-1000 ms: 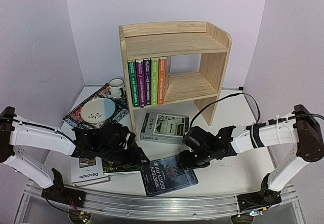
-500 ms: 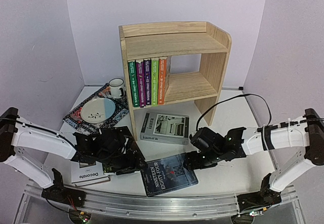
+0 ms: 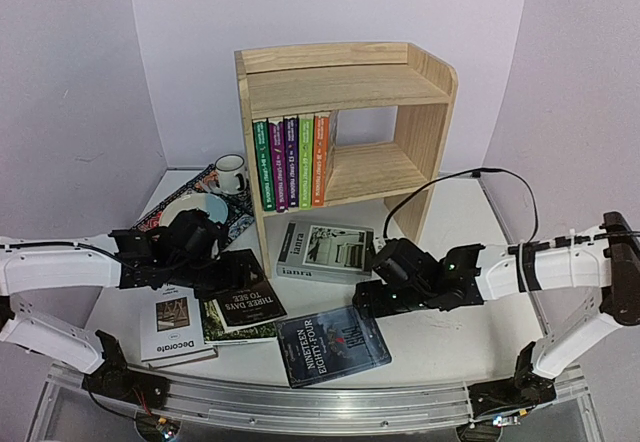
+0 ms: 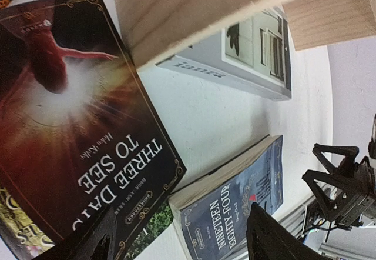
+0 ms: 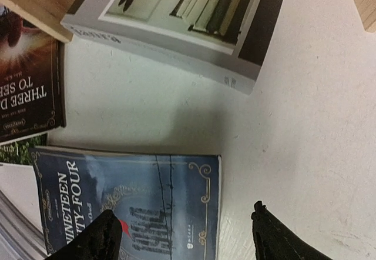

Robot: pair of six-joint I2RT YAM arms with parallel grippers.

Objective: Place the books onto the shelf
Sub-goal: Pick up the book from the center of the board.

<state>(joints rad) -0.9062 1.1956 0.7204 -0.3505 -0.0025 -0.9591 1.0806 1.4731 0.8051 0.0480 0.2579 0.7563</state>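
Five thin paperbacks (image 3: 292,160) stand upright at the left end of the shelf's (image 3: 345,72) lower tier. The rest lie flat on the tabletop (image 3: 450,347) in front of it: a grey book (image 3: 325,251) by the shelf's foot, a blue paperback (image 3: 333,343) nearest the arms, a dark paperback (image 3: 247,299) overlapping another, and a white book (image 3: 176,324) at the left.

The right jaws are spread and empty, low over the blue paperback's right edge, with one tip above the cover and the other above bare tabletop. The left jaws are spread too, holding nothing, above the dark paperback.

The blue paperback looks light and bendy, with a smooth cover (likely slick). It lies flush, so there is little for a tip to get under. A pinch across the edge near the spine, where it is stiffest, should keep it from drooping or fanning open.

The grey book is thicker and probably heavier and stiffer. Its side face gives a taller surface to grip, but it would need a firm hold near the middle of the long edge so it doesn't swing.
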